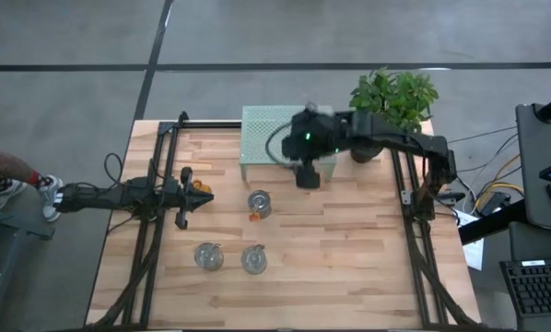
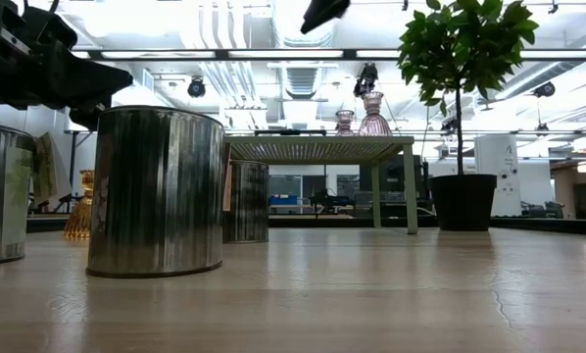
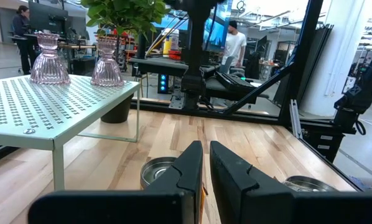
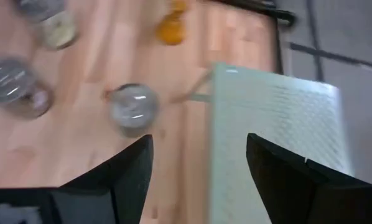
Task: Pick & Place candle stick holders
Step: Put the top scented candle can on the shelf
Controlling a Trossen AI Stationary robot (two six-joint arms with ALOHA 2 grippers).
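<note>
Wooden table: we see pink holders upright on shelf; right gripper empty, jaws apart; left gripper fingers nearly together.

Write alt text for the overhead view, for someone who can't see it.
Seen from above, the right gripper hangs open by the front edge of a pale green mesh shelf on a wooden table. Three silvery round jars stand in front of the shelf, and the left gripper rests beside an amber holder.

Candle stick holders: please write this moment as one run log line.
pink holders: two on shelf | right tool: open, empty, above shelf edge | left tool: idle near amber holder
</note>
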